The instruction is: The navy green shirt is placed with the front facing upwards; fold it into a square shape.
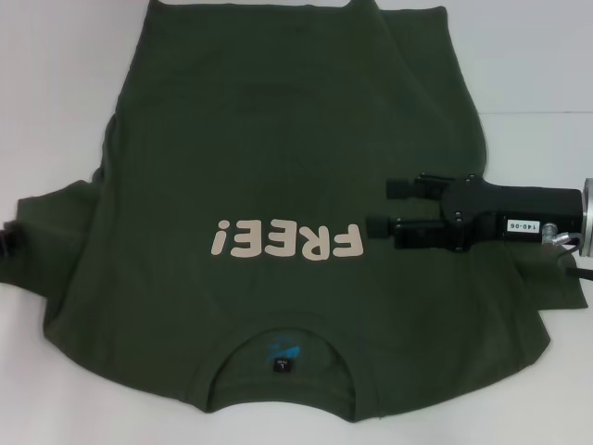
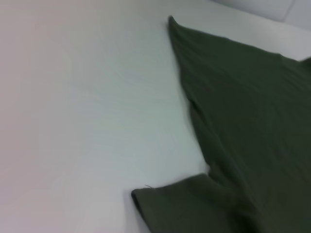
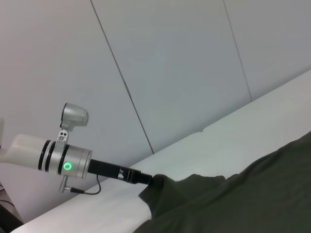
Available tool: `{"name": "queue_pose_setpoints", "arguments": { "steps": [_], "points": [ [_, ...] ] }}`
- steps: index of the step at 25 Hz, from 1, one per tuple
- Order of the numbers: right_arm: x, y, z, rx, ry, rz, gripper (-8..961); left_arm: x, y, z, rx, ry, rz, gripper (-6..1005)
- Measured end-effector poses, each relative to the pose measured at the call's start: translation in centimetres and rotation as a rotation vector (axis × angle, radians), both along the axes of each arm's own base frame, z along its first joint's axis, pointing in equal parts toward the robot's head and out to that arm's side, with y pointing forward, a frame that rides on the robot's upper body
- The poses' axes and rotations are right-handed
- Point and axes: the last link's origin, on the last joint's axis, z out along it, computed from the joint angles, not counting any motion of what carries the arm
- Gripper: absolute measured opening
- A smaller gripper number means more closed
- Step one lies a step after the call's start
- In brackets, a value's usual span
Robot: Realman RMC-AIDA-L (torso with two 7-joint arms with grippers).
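The navy green shirt (image 1: 278, 139) lies spread on the white table (image 1: 56, 74), front up. Its cream lettering (image 1: 287, 241) reads upside down, and the collar with the black neck label (image 1: 281, 338) is nearest me. My right gripper (image 1: 394, 206) hovers over the shirt's right side, just beside the lettering. It points left and is open, with nothing between its fingers. My left gripper (image 1: 5, 243) barely shows at the picture's left edge, by the tip of the left sleeve (image 1: 46, 222). In the right wrist view the left gripper (image 3: 146, 179) meets that sleeve's end.
White table surface surrounds the shirt (image 2: 243, 121) on all sides. A pale panelled wall (image 3: 170, 73) stands behind the table on the left arm's side. A cable (image 1: 579, 269) hangs by the right wrist.
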Motion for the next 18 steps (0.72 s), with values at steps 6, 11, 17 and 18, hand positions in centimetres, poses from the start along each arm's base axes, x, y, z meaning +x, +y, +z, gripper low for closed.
{"name": "queue_pose_setpoints", "arguments": {
  "steps": [6,11,17,18],
  "points": [
    [0.0,0.0,-0.3,0.001,0.004,-0.009,925,-0.2,0.5,1.6,0.046,0.043,0.013,6],
    [0.1,0.0,-0.3,0.001,0.004,-0.012,925,-0.2,1.0,2.5,0.062,0.086,0.027,8],
    [0.0,0.0,-0.3,0.002,0.005,-0.011,925,-0.2,1.5,3.0,0.088,0.108,0.029,10],
    [0.0,0.0,-0.3,0.002,0.006,-0.011,925,-0.2,1.6,3.1,0.092,0.112,0.028,10]
  ]
}}
